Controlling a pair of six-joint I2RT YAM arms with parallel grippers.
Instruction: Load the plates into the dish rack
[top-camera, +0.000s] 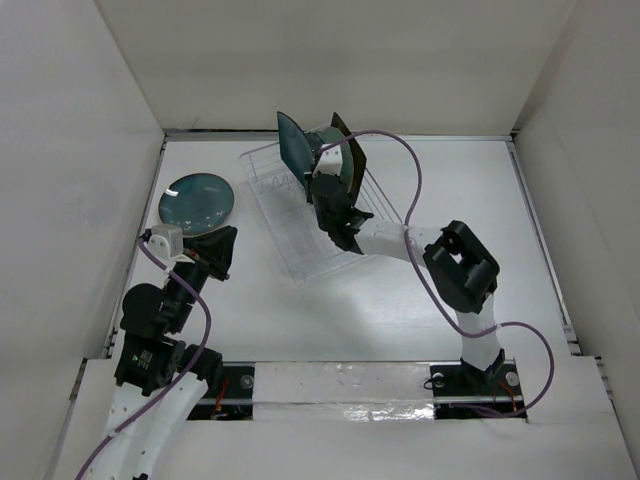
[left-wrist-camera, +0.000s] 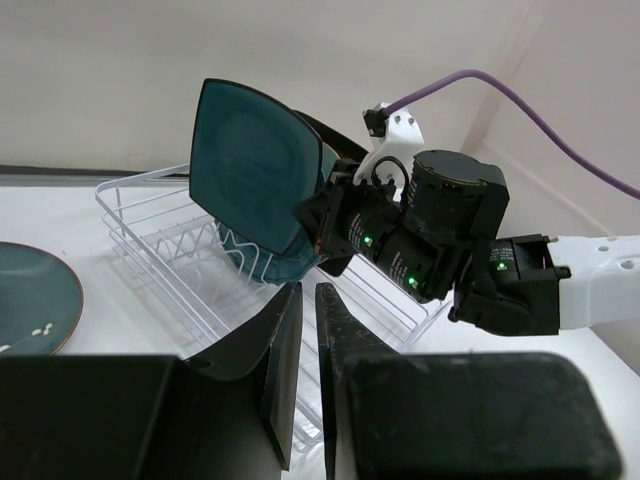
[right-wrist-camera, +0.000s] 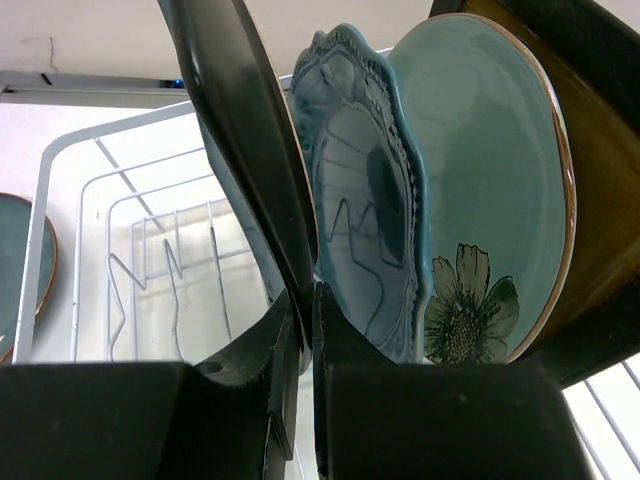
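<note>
so the right tool (right-wrist-camera: 303, 300) is clamped on the square teal plate (left-wrist-camera: 250, 165) by its rim, held on edge to slot between the dish rack (left-wrist-camera: 128, 185) tines (left tool (left-wrist-camera: 308, 295) is pressed together, empty)

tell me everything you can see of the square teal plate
The square plate is dark teal and glossy like glazed ceramic, with rounded corners and a shallow well. It stands on edge, tilted, over the dish rack, with the right gripper shut on its rim. A scalloped plate stands beside it. Contact with the tines is unclear.
</note>
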